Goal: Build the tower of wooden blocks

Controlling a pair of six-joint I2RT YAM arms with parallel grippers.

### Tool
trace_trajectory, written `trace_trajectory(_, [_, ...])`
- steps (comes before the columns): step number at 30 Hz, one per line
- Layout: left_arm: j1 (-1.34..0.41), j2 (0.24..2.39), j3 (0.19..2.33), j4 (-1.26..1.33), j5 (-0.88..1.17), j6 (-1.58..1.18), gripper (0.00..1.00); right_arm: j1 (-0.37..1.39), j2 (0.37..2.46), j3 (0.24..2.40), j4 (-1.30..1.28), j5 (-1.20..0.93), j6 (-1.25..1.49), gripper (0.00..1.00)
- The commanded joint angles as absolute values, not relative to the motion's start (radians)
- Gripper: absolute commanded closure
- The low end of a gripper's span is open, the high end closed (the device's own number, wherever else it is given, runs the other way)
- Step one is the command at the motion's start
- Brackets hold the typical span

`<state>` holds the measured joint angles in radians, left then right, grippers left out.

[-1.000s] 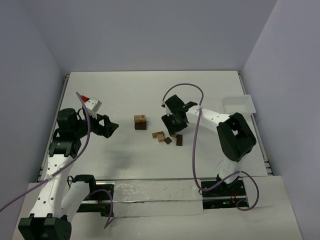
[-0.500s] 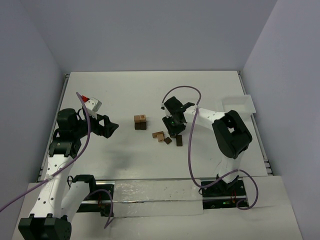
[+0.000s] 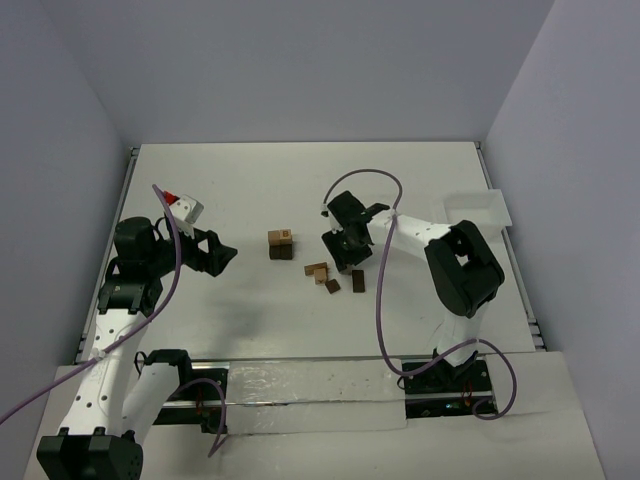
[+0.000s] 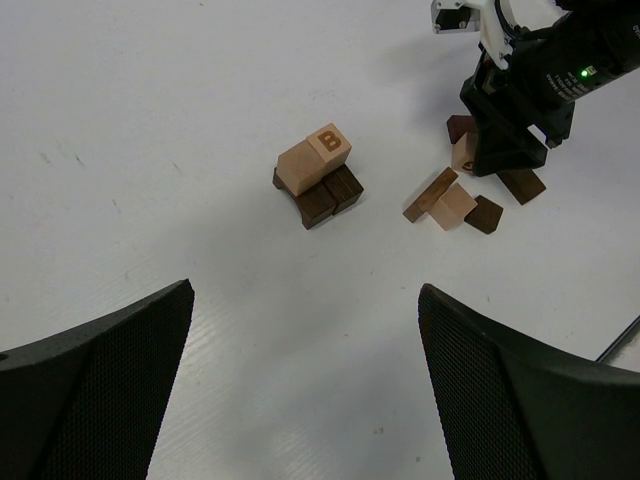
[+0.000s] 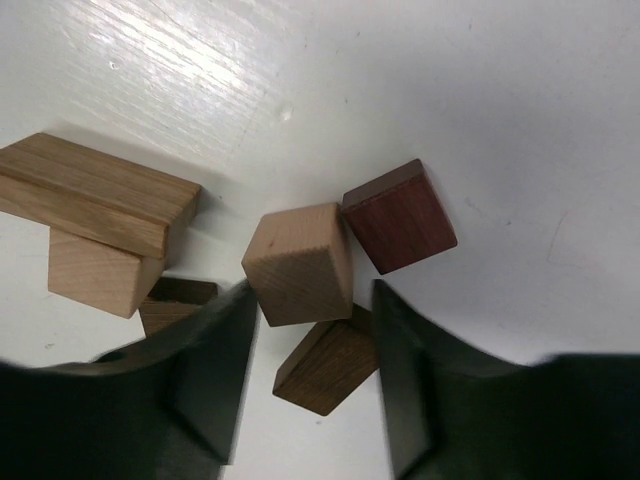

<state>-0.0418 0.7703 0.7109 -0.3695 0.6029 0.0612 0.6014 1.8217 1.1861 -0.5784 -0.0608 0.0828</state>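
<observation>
Black and half-spread, the right gripper straddles a light tan cube. One finger touches the cube's corner and the other stands just clear, so we judge nothing is clamped yet. A reddish-brown block meets the cube's far corner. A dark brown block lies against its near edge, between the jaws, and a tan plank lies near, off to one side.

These pieces look light, stiff and smooth-faced. We would pinch the cube squarely across two flat parallel sides, lest it twist or skid out.

The wood block tower stands apart, toward the left arm. It is two tan blocks, one lettered, side by side on dark ones, and a nudge could topple it. The left gripper hangs wide open near it, holding nothing. Bare table surrounds the tower, and the white tray sits at the right edge, out of the way.
</observation>
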Motion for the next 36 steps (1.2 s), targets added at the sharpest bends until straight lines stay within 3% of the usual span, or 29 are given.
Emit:
trace_trajectory(1, [-0.035,0.756,0.707,-0.334,0.615,0.067,0.01,0.598,1.821,1.238,-0.550,-0.054,0.068,0.49])
trace_trajectory(11, [-0.035,0.756,0.706,-0.325,0.618,0.061,0.01,0.665,1.667,1.134,-0.573,-0.092,0.138,0.87])
trace_trajectory(16, [-0.035,0.758,0.706,-0.323,0.623,0.058,0.01,0.742,1.593,1.088,-0.550,-0.063,0.154,0.89])
trace_trajectory(36, [-0.035,0.757,0.701,-0.326,0.620,0.067,0.01,0.744,1.769,1.186,-0.573,-0.020,0.168,0.94])
